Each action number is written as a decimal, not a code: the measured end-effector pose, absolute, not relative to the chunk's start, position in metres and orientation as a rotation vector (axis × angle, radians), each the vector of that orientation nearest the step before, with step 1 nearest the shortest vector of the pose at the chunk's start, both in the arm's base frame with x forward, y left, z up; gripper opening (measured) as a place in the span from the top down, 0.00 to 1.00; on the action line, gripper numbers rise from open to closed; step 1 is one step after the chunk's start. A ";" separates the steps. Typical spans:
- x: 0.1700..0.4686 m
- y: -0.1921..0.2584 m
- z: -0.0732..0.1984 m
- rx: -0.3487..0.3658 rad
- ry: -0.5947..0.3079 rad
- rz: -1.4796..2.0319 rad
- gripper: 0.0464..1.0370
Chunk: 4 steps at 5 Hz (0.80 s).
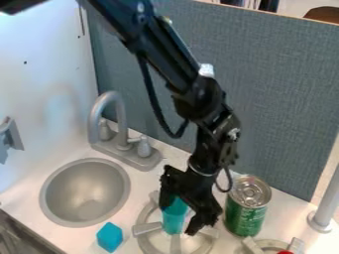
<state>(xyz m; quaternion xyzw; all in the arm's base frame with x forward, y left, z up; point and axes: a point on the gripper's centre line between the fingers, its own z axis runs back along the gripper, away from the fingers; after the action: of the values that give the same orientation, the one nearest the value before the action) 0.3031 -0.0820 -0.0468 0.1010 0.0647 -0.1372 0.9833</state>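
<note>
Cup [175, 221] | bright turquoise, rounded, upright over grey burner [147, 228] | pincer [177, 218] spread around it

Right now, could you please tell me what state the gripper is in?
Gripper: open, its fingers apart, with the turquoise cup between them; whether either finger touches it cannot be told.

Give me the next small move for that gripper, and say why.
I'd probably have the black gripper close gently in place: it is right at the turquoise cup over the stove burner, its hold isn't clear, and the green drink can nearby leaves little room for a sideways move.
</note>
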 end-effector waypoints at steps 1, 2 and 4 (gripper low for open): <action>0.306 -0.084 -0.052 0.200 0.138 -0.276 0.04; 0.310 -0.085 -0.053 0.205 0.130 -0.267 0.04; 0.319 -0.091 -0.057 0.176 0.125 -0.281 0.04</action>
<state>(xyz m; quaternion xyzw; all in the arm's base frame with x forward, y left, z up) 0.3191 -0.0914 -0.0575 0.0875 0.0620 -0.1398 0.9844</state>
